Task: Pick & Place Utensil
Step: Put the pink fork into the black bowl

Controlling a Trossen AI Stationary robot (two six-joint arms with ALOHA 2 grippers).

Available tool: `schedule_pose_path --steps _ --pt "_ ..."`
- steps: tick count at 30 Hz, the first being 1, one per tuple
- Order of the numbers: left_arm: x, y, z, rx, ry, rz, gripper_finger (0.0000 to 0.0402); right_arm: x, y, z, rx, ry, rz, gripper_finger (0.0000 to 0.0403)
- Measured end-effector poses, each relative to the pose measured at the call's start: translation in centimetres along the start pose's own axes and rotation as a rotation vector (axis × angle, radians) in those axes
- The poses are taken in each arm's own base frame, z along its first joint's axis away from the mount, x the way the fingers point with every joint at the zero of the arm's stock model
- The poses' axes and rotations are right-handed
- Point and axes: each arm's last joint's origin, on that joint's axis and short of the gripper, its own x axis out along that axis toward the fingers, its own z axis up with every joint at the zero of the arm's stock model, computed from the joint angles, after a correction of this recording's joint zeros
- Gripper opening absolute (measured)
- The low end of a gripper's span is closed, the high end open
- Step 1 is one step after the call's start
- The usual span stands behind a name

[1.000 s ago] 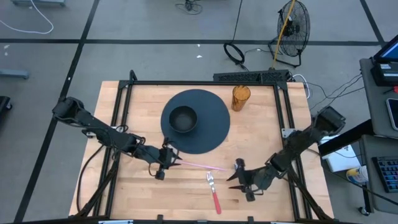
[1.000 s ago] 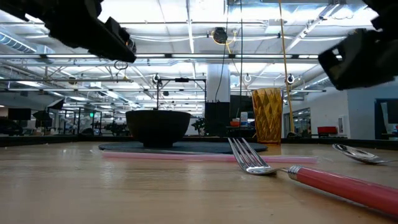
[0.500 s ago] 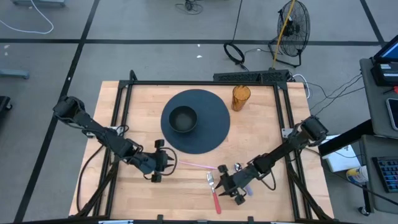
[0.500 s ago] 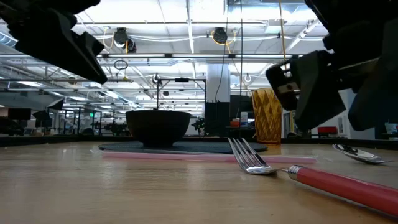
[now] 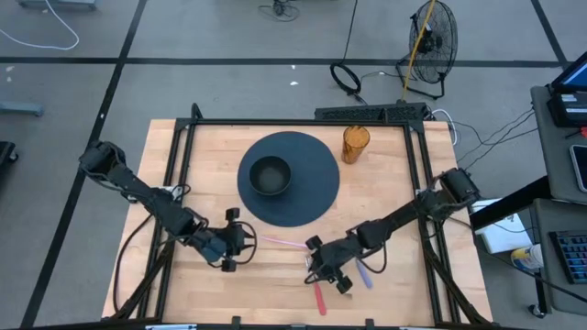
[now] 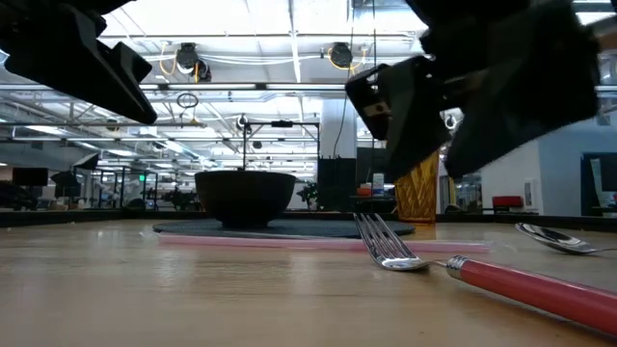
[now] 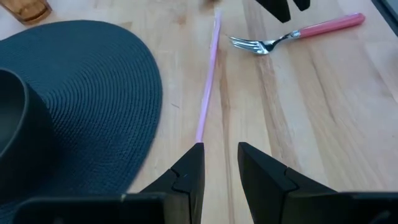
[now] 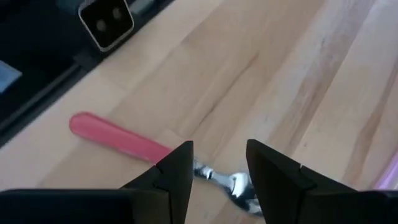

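A fork with a red handle [image 5: 318, 295] lies flat on the wooden table near its front edge. My right gripper [image 5: 315, 264] hovers over it, open. In the right wrist view my right gripper [image 8: 217, 152] has a finger on either side of the fork's neck [image 8: 214, 176], above it and clear of it. A thin pink straw [image 5: 282, 242] lies on the table in front of the dark placemat [image 5: 316, 197]. My left gripper [image 5: 246, 244] stands open just short of the straw's left end [image 7: 199, 134], holding nothing.
A black bowl [image 5: 270, 174] sits on the round placemat at the table's middle, and an amber cup [image 5: 355, 144] stands to its far right. A spoon [image 5: 365, 275] lies right of the fork, under my right arm. A black frame [image 5: 174, 183] runs along the table's edges.
My right gripper has swung toward the table's left, from beside the spoon to above the fork, rolling as it went. My left gripper has drawn back a little from the straw toward the near left and turned. Fork, straw and spoon have stayed put.
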Motion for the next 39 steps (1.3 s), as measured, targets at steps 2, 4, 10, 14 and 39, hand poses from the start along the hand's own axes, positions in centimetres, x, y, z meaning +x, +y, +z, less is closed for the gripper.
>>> schedule_pose_path --steps 2,4,10,14,39 --pt "-0.1 -0.2 -0.1 0.000 -0.008 0.011 0.0102 0.0 -0.5 -0.2 0.010 0.010 -0.001 0.0144" --pt "-0.2 -0.3 -0.1 0.005 -0.012 0.016 0.0102 0.3 -1.0 -0.8 0.014 0.045 -0.005 0.0141" --pt "-0.3 -0.4 -0.3 0.001 -0.006 0.021 0.0102 0.9 -0.7 -1.5 -0.140 0.083 0.014 0.0133" --pt "-0.3 -0.4 -0.2 -0.009 -0.007 0.022 0.0102 1.3 -0.4 -1.0 -0.210 0.074 0.025 0.0133" --pt "-0.3 -0.4 -0.2 -0.028 -0.021 0.044 0.0102 3.0 -0.9 -2.3 -0.073 0.109 0.094 0.0131"
